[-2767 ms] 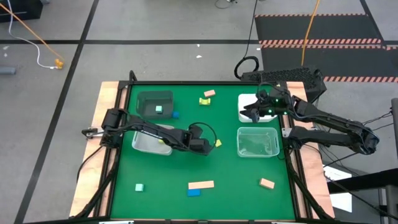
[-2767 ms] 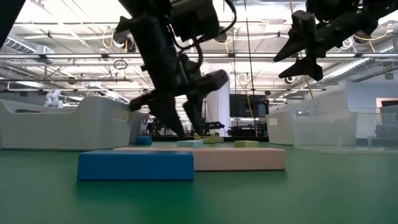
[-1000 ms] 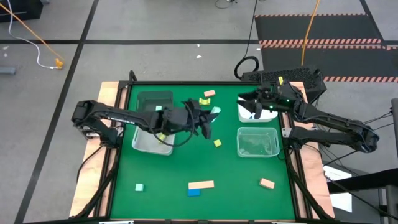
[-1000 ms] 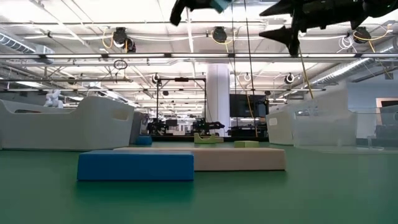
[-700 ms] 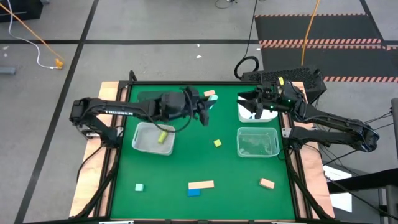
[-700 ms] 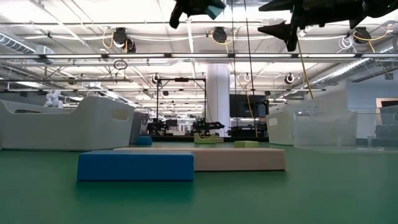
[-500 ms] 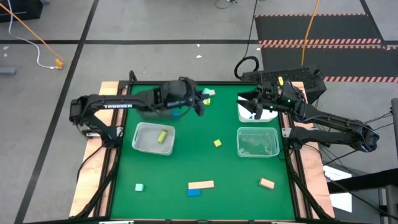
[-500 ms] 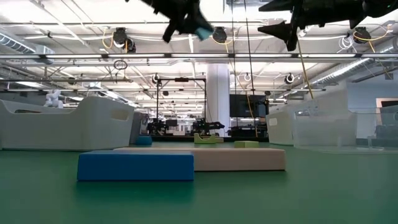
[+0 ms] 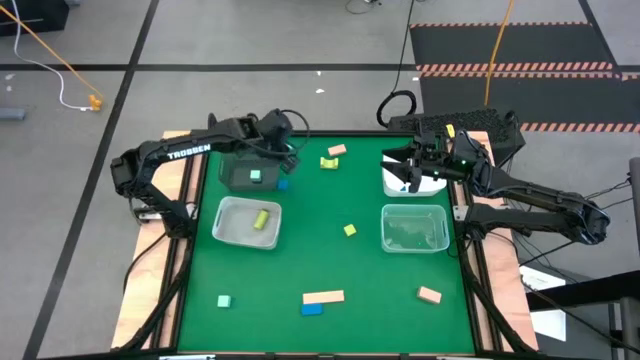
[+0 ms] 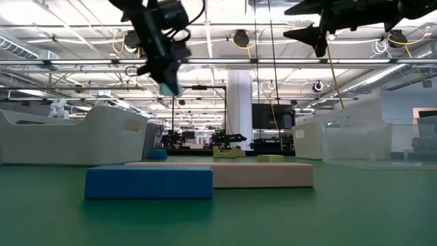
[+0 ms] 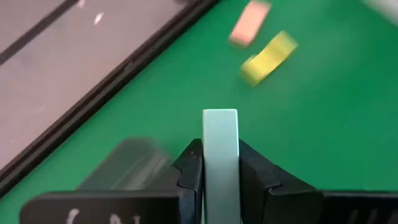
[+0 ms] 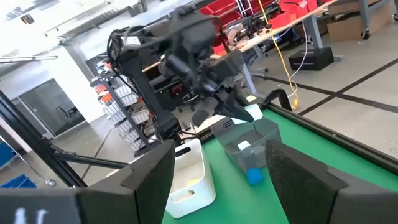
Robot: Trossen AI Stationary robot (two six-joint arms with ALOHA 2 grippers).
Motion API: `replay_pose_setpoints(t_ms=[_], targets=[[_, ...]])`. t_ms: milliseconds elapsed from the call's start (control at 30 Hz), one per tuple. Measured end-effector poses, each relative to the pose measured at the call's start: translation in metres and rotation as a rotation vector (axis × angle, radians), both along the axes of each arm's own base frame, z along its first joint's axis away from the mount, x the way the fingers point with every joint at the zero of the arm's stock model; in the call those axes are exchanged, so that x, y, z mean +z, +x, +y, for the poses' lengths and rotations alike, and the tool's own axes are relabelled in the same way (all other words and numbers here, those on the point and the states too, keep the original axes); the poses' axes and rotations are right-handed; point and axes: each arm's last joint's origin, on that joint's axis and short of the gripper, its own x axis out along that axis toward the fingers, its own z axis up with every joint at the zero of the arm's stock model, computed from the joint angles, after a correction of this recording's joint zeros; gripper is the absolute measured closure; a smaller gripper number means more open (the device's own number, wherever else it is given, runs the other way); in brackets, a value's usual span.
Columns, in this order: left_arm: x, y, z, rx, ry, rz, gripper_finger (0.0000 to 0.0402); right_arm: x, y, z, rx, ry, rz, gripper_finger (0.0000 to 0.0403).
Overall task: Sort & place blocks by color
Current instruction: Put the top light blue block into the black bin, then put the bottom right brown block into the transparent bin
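Observation:
My left gripper [image 9: 279, 152] is shut on a mint green block [image 11: 220, 155] and hovers above the dark grey bin [image 9: 240, 162], which holds a mint cube [image 9: 255, 176]. In the low view this gripper [image 10: 168, 80] hangs high with the block [image 10: 169, 89] at its tips. My right gripper [image 9: 409, 172] waits open above the white bin [image 9: 428, 186], its fingers [image 12: 149, 180] spread wide. Loose on the table lie a blue cube [image 9: 283, 184], a yellow-green block [image 9: 328, 162], a tan one [image 9: 337, 150] and a yellow cube [image 9: 349, 230]. My left gripper pinches the mint green block between its two fingers [image 11: 190, 168], one on each long side face [image 11: 219, 180]. The block points forward past the fingertips. It is lifted clear, above the table's far left part.
A whitish-grey bin [image 9: 228, 232] at the left holds a yellow-green block [image 9: 262, 218]; a clear bin [image 9: 414, 228] sits at the right. Near the front lie a mint cube [image 9: 225, 300], a tan bar [image 9: 323, 296], a blue block [image 9: 312, 309] and a tan block [image 9: 430, 295].
My left gripper, shut on the mint block, has swung from above the table's middle toward the far left, ending over the dark grey bin, and has risen.

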Motion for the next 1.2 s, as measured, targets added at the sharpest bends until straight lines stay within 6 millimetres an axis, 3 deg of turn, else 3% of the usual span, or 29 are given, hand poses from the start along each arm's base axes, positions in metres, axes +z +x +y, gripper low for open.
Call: replay_pose_setpoints(t_ms=[133, 333, 533, 667, 800, 967, 1200], targets=[[-0.012, -0.017, 0.013, 0.023, -0.023, 0.101, 0.0338, -0.001, 0.0, -0.001, -0.035, 0.003, 0.009, 0.0161], [-0.05, -0.049, 0.028, 0.132, -0.081, 0.171, 0.0337, -0.004, -0.001, -0.003, -0.11, 0.016, 0.042, 0.0161], [-0.089, -0.076, 0.027, 0.251, -0.122, 0.152, 0.0325, -0.005, -0.001, -0.004, -0.133, 0.041, 0.045, 0.0161], [-0.103, -0.087, 0.024, 0.332, -0.153, 0.145, 0.0304, -0.006, -0.001, -0.004, -0.13, 0.069, 0.042, 0.0161], [-0.104, -0.089, 0.021, 0.341, -0.162, 0.153, 0.0287, -0.006, -0.001, -0.004, -0.13, 0.071, 0.041, 0.0161], [-0.09, -0.09, 0.019, 0.308, -0.117, 0.099, 0.0265, -0.005, -0.001, -0.003, -0.129, 0.071, 0.035, 0.0161], [-0.049, -0.098, 0.007, 0.309, -0.059, -0.133, 0.023, -0.005, 0.0, 0.0, -0.022, 0.181, 0.017, 0.0161]])
